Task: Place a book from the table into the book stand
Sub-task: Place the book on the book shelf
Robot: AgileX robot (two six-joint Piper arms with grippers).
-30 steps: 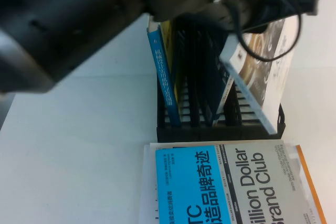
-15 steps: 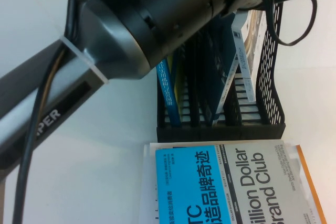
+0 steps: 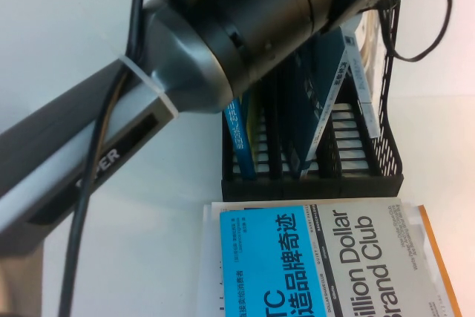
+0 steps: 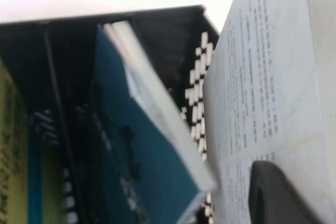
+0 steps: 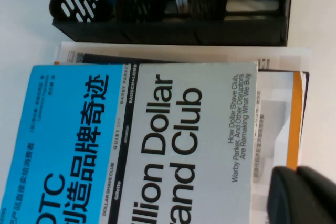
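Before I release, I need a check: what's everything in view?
white book: one, white, stand's rightmost slot
book stand: one, black, mid-table
blue-spined book: one, blue, stand's leftmost slot
dark blue book: one, leaning in a middle slot
Brand Club book: one, blue-grey, atop the stack before the stand
table: one, white
left gripper: black, gripping white book at stand
right gripper: black, over the stack

You are looking at an office-style desk setup: a plain white table [image 3: 111,257], a black book stand [image 3: 312,176] and stacked paperbacks [image 3: 319,265].
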